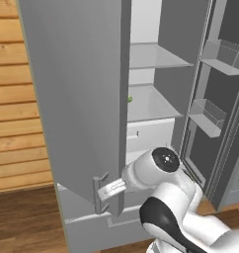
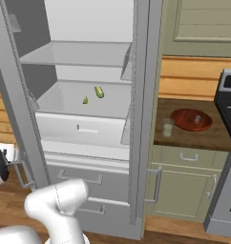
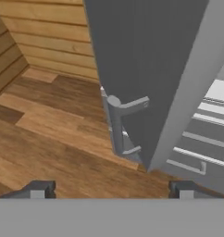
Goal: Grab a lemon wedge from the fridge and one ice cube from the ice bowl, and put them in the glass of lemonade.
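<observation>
The grey fridge (image 2: 141, 95) stands with both doors swung open. On its middle shelf lies the lemon wedge (image 2: 85, 100), a tiny pointed yellow-green sliver. My gripper (image 1: 110, 189) is low, at the outer face of the left door (image 1: 77, 99), close to the upper end of its bar handle (image 3: 117, 125). My gripper (image 3: 111, 190) is open, the fingertips (image 3: 37, 190) wide apart, with the handle ahead of them and nothing between them. On the counter right of the fridge stand the glass of lemonade (image 2: 168, 127) and the reddish-brown ice bowl (image 2: 183, 123) with a pale ice cube (image 2: 197, 118).
A larger oblong yellow-green item (image 2: 99, 92) lies on the same shelf behind the wedge. The right door (image 1: 215, 99) carries bins. A white drawer (image 2: 79, 127) sits under the shelf. A stove (image 2: 229, 105) borders the counter (image 2: 203, 137). Wood floor (image 3: 49, 129) stretches left of the door.
</observation>
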